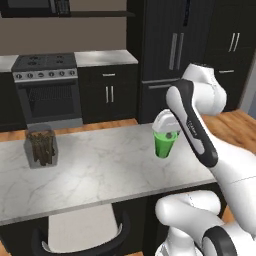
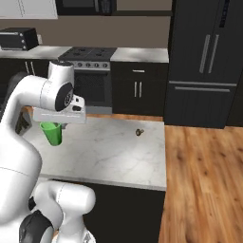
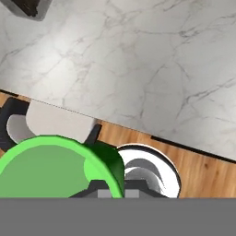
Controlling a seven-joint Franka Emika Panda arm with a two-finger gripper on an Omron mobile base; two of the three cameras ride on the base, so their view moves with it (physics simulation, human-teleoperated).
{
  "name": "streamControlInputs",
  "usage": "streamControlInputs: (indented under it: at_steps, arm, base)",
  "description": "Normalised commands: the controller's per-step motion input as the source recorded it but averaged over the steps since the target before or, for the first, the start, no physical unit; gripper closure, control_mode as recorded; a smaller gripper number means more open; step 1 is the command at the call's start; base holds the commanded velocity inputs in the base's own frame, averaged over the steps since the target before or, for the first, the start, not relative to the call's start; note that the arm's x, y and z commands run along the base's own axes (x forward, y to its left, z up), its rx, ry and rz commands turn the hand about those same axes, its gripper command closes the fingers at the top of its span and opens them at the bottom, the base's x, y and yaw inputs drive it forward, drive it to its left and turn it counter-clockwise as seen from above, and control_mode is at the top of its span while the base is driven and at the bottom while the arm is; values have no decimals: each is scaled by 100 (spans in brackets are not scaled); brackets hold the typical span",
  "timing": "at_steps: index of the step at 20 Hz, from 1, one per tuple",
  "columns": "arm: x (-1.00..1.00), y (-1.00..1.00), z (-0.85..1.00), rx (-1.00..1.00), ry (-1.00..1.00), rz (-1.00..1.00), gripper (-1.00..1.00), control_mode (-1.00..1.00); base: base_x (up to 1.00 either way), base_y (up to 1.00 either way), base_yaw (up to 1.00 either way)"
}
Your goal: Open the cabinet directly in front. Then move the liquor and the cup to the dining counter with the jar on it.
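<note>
Above the right part of the marble tabletop (image 1: pixel 100 165), we are carrying the green cup (image 1: pixel 164 143) in the hand (image 1: pixel 167 131), pinched shut on its rim; it is looking light, stiff and smooth-walled, so we are judging the rim the safest hold; the jar (image 1: pixel 42 146) is standing well apart at the left.

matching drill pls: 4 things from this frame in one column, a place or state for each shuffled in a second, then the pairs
Things:
1. cup
2. jar
3. gripper
4. stove

Places or states:
A. on the left part of the dining counter, brown sticks inside
B. against the far wall, beyond the marble slab
C. bright green, held above the marble
D. shut on the cup's rim

Pairs: 1-C, 2-A, 3-D, 4-B
</note>
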Motion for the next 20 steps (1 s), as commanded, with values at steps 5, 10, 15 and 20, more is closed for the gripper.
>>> streamControlInputs:
  at_steps: [5,10,15,20]
  arm:
    - [19,0,-28,0,-14,0,100,-100]
    - [80,0,-6,0,-1,-1,100,-100]
    - [100,0,-5,0,0,-1,100,-100]
    - [77,0,-12,0,0,0,100,-100]
  base:
    - [0,0,0]
    - [0,0,0]
    - [0,0,0]
    - [0,0,0]
